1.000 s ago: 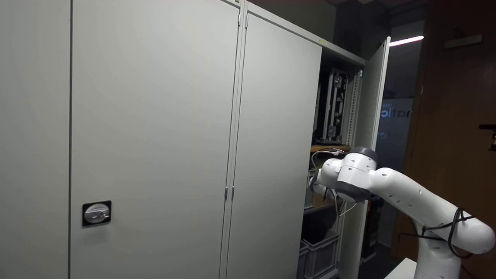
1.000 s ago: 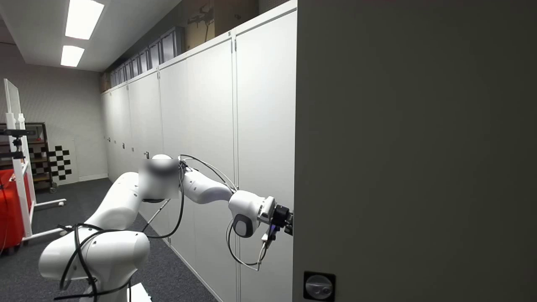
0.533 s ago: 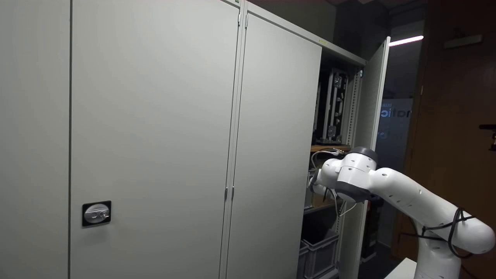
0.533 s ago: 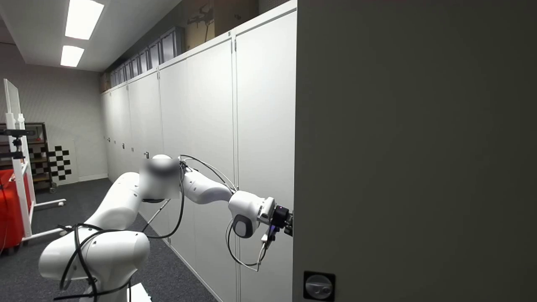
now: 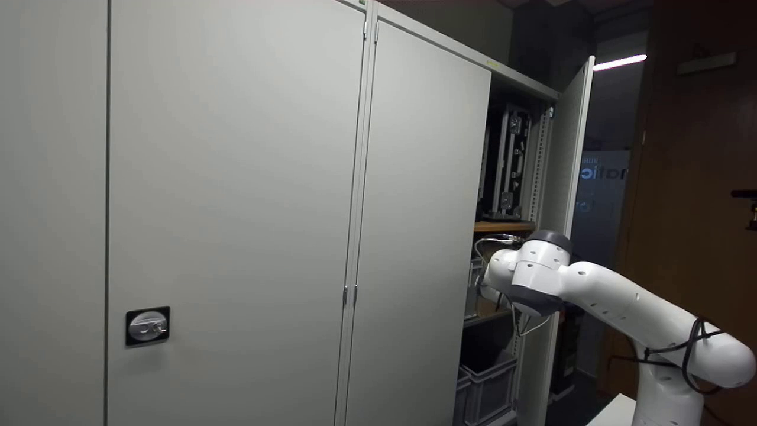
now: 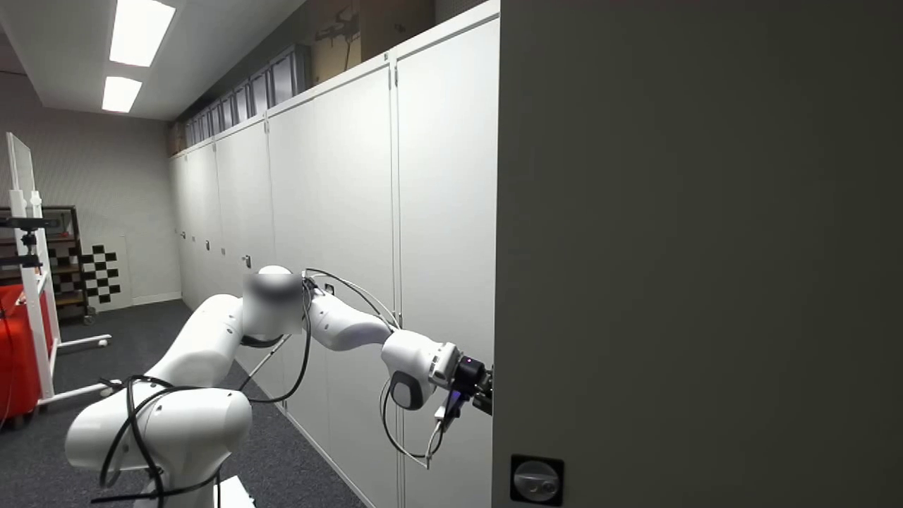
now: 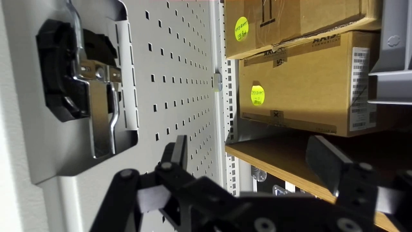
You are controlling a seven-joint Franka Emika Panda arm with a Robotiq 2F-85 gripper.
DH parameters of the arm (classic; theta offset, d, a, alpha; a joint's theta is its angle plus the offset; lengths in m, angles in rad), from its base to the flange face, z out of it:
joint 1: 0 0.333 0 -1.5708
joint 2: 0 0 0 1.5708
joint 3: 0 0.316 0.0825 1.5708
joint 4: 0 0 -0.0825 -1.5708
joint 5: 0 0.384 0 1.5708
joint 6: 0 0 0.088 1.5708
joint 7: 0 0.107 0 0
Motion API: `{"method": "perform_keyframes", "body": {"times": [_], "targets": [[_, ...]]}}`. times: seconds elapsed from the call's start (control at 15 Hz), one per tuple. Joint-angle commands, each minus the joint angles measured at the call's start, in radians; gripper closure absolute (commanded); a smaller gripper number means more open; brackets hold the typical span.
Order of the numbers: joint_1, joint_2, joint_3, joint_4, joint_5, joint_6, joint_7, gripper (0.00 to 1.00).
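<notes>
My gripper point(image 7: 248, 138) is open and empty in the wrist view, its fingers wide apart. One finger point(image 7: 180, 153) shows in front of the perforated inner face of an open cabinet door point(image 7: 177, 64); contact cannot be told. The other finger point(image 7: 323, 158) shows in front of a wooden shelf point(image 7: 257, 158). The door's black and metal latch point(image 7: 98, 77) shows at the left. Cardboard boxes point(image 7: 296, 93) point(image 7: 273, 25) with yellow stickers show above the shelf in this view. In an exterior view the gripper point(image 6: 485, 391) is partly hidden behind the door point(image 6: 691, 247).
Closed cabinet doors point(image 5: 236, 177) point(image 6: 338, 176) stand beside the open compartment. A black case with silver edges point(image 5: 510, 165) stands on the wooden shelf point(image 5: 502, 226), with grey crates point(image 5: 491, 390) low down. A grey bin point(image 7: 394, 42) is at the wrist view's right. A whiteboard frame point(image 6: 35, 282) stands behind the arm.
In both exterior views the arm has dropped slightly over the last half second, and the gripper has lowered and tilted down a little. The open door shows no clear movement.
</notes>
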Motion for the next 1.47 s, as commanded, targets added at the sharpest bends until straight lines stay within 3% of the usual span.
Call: {"method": "perform_keyframes", "body": {"times": [0.0,0.33,0.4,0.47,0.6,1.07,1.13,1.4], "targets": [[-0.016,0.046,-0.025,0.004,0.082,0.000,-0.070,0.00],[-0.050,0.078,-0.026,0.022,0.172,0.000,-0.165,0.00],[-0.056,0.081,-0.026,0.027,0.183,0.000,-0.186,0.25],[-0.060,0.081,-0.026,0.031,0.193,0.000,-0.206,0.26],[-0.061,0.087,-0.031,0.040,0.214,0.000,-0.238,0.40],[-0.098,0.080,-0.031,0.059,0.292,0.000,-0.354,0.94],[-0.107,0.078,-0.030,0.059,0.306,0.000,-0.373,0.99],[-0.142,0.072,-0.029,0.062,0.361,0.000,-0.450,1.00]]}}
